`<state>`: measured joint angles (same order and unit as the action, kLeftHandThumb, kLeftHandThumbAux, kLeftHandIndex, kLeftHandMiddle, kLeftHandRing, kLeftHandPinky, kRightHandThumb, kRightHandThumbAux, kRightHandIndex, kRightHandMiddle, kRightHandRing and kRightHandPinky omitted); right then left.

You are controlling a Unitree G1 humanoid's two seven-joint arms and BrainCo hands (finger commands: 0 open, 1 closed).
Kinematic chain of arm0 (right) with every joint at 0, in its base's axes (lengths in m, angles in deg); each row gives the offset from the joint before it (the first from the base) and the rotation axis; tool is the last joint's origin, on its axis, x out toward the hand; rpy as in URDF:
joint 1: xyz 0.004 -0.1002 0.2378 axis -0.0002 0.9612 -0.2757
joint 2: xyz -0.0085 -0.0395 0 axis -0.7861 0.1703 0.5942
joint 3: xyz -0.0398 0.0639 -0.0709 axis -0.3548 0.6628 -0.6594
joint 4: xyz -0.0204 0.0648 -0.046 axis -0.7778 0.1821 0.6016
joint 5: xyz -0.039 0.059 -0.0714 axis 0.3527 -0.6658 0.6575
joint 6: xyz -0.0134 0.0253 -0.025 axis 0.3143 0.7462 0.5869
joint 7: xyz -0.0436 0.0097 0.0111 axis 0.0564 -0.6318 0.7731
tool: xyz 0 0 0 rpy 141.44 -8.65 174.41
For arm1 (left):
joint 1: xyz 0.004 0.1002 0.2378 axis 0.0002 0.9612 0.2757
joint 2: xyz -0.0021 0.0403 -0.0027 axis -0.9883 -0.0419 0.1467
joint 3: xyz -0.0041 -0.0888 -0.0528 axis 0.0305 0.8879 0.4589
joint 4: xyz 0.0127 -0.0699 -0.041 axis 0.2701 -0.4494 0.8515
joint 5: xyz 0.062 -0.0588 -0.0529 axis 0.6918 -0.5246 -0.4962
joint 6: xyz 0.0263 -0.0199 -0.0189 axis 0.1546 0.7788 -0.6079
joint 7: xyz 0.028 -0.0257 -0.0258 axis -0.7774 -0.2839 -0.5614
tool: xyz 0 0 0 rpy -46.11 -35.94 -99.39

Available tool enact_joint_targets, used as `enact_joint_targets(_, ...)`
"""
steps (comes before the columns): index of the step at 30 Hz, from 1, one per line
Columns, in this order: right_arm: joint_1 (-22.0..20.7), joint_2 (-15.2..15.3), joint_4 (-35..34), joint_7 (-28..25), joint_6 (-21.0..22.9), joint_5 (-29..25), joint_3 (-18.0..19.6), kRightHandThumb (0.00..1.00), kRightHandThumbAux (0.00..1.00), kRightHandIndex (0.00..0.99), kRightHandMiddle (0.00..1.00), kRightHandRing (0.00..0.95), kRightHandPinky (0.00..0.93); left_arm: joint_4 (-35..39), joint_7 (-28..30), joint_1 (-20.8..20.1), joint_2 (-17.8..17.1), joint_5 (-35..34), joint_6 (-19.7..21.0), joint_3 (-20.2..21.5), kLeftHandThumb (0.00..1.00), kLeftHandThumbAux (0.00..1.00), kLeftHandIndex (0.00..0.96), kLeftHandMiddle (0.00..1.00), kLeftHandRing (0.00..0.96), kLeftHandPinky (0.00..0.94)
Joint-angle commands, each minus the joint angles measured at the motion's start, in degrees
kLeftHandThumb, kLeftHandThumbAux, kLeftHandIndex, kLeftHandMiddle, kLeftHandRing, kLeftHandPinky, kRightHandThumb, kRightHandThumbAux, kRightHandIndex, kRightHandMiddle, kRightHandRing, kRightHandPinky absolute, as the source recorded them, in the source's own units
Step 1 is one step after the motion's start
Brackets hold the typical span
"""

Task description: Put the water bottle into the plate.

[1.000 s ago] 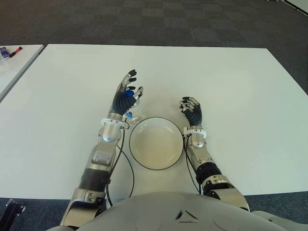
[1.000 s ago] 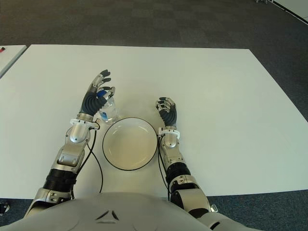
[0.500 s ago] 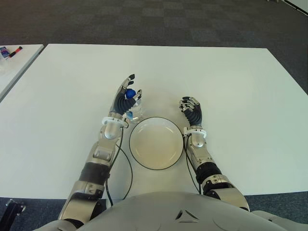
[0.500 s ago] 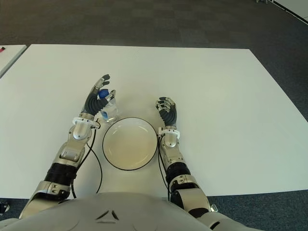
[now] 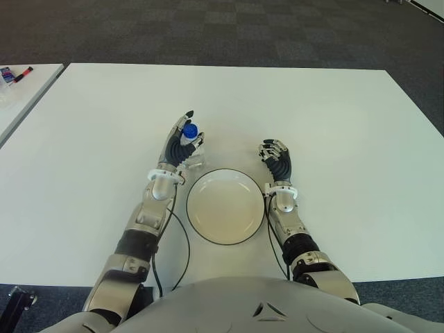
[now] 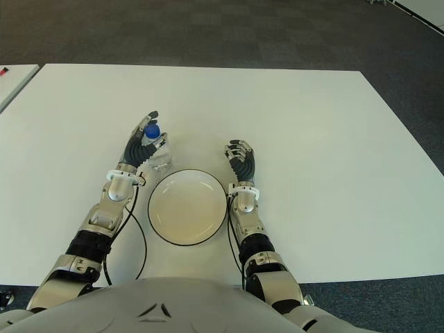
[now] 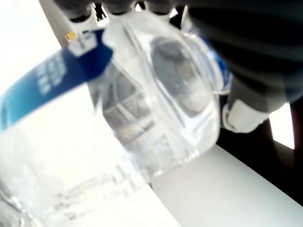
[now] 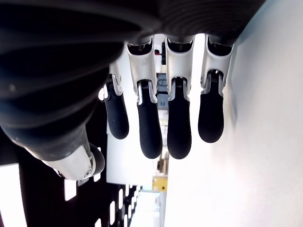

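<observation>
A clear water bottle with a blue cap stands upright on the white table, just beyond the left rim of the plate. My left hand is open around it from the left, fingers spread around its body; the left wrist view shows the bottle filling the palm. The round white plate with a dark rim lies empty between my two hands. My right hand shows to the right of the plate, its fingers relaxed and holding nothing.
A second white table at the far left carries markers. A black cable loops from my left wrist beside the plate. Dark carpet lies beyond the table's far edge.
My left hand's fingers, spread around the bottle a second ago, are still spread but lower around it, and the blue cap now shows above them. The right hand and plate have not moved.
</observation>
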<state>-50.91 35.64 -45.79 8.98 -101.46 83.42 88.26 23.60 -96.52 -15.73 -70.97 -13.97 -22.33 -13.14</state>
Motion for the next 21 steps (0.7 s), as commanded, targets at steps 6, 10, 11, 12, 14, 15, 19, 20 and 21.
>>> enact_joint_targets(6,1.14,-0.26,1.58,0.30,1.08,0.36,0.03,0.941,0.669,0.355,0.487,0.518,0.546,-2.39,-1.04,-0.57,-0.49,0.79,-1.48,-0.85,0.455,0.583,0.006,0.089,0.113,0.169)
enact_joint_targets(10,1.18,-0.23,1.50,0.19,1.13,0.35,-0.02,0.941,0.669,0.355,0.487,0.518,0.548,-2.99,-1.14,-0.73,-0.54,0.70,-1.89,-0.85,0.451,0.582,0.004,0.087,0.111,0.171)
enact_joint_targets(11,1.19,-0.22,1.49,0.15,1.16,0.34,-0.03,0.941,0.669,0.355,0.487,0.518,0.548,-3.09,-1.15,-0.75,-0.55,0.65,-1.98,-0.86,0.451,0.581,0.004,0.087,0.111,0.172)
enact_joint_targets(12,1.19,-0.21,1.48,0.11,1.20,0.33,-0.04,0.941,0.669,0.355,0.487,0.518,0.548,-3.20,-1.15,-0.78,-0.56,0.57,-2.09,-0.86,0.452,0.580,0.004,0.087,0.111,0.172)
enact_joint_targets(14,1.19,-0.21,1.46,0.03,1.28,0.26,-0.02,0.941,0.669,0.355,0.487,0.518,0.549,-3.37,-1.17,-0.81,-0.55,0.42,-2.32,-0.86,0.452,0.578,0.004,0.087,0.110,0.174)
enact_joint_targets(15,1.20,-0.20,1.45,-0.01,1.31,0.23,-0.01,0.941,0.669,0.355,0.487,0.518,0.549,-3.44,-1.19,-0.82,-0.55,0.35,-2.43,-0.87,0.453,0.577,0.004,0.087,0.111,0.176)
enact_joint_targets(19,1.19,-0.29,1.48,-0.25,1.29,-0.13,0.14,0.941,0.669,0.355,0.487,0.519,0.548,-3.58,-1.26,-0.80,-0.49,0.13,-2.90,-0.89,0.455,0.573,0.007,0.089,0.115,0.188)
enact_joint_targets(20,1.19,-0.31,1.50,-0.26,1.22,-0.18,0.17,0.941,0.669,0.355,0.487,0.519,0.545,-3.60,-1.26,-0.79,-0.47,0.08,-3.01,-0.88,0.457,0.573,0.008,0.089,0.115,0.190)
enact_joint_targets(21,1.19,-0.33,1.52,-0.27,1.16,-0.21,0.20,0.941,0.669,0.355,0.487,0.519,0.544,-3.62,-1.26,-0.78,-0.46,0.03,-3.09,-0.87,0.459,0.574,0.008,0.089,0.116,0.191)
